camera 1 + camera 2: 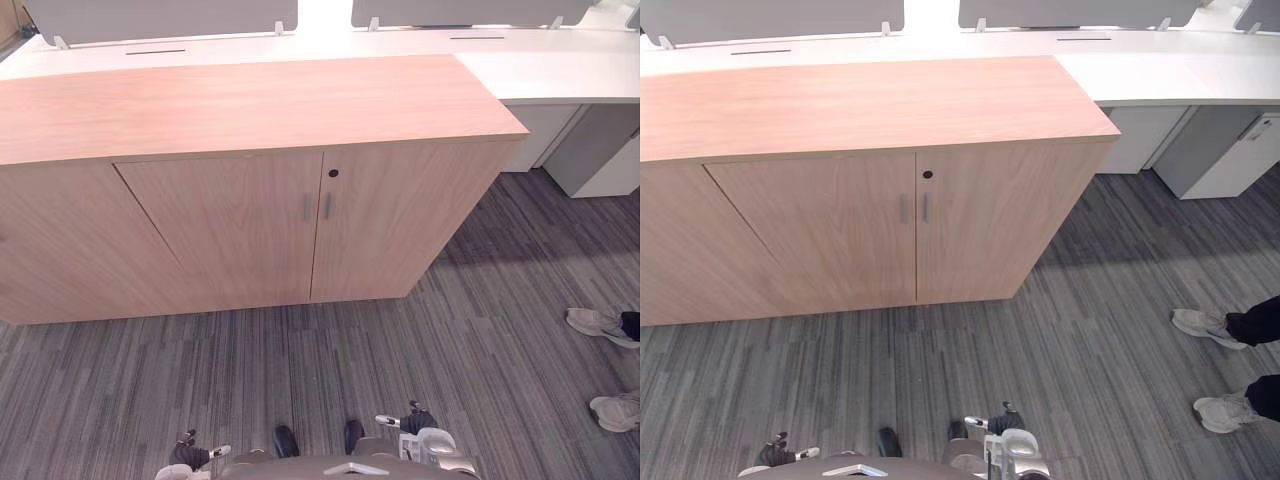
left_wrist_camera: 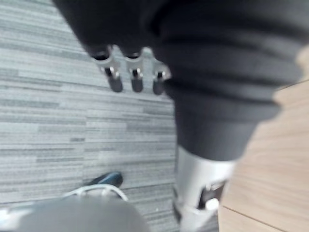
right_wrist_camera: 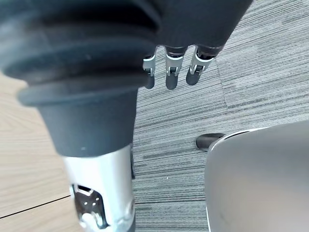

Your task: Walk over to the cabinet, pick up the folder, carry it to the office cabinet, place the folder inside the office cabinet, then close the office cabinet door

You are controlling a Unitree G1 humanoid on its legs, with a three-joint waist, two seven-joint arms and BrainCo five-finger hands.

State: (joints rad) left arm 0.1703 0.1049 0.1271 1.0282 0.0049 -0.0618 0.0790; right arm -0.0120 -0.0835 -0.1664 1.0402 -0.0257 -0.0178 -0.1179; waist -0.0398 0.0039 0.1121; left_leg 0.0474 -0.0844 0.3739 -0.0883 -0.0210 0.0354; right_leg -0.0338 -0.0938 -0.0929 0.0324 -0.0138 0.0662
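— Straight ahead of both hands, across a stretch of carpet, stands the wooden cabinet (image 1: 250, 110), its two doors (image 1: 230, 225) shut flush.

— Anything on those doors?

— Two slim handles (image 1: 307, 207) side by side at the seam. There is a dark keyhole (image 1: 333, 173) just above them, on the door nearer the right hand.

— And the folder?

— Where it lies I cannot tell.

— The hands, then?

— The left hand (image 1: 190, 455) and the right hand (image 1: 415, 422) hang low, well apart from the cabinet. In the left wrist view the fingers (image 2: 136, 79) are straight and loose, curled round nothing. The right hand's fingers (image 3: 171, 72) are the same. Grey striped carpet (image 1: 400, 350) lies past the tips of both.

— What is farther out?

— Beyond the cabinet, on the side away from the hands, runs a white desk (image 1: 560, 70) with grey screens (image 1: 160, 18) standing on it. Out past the right hand, a person's two pale shoes (image 1: 598, 323) rest on the carpet.
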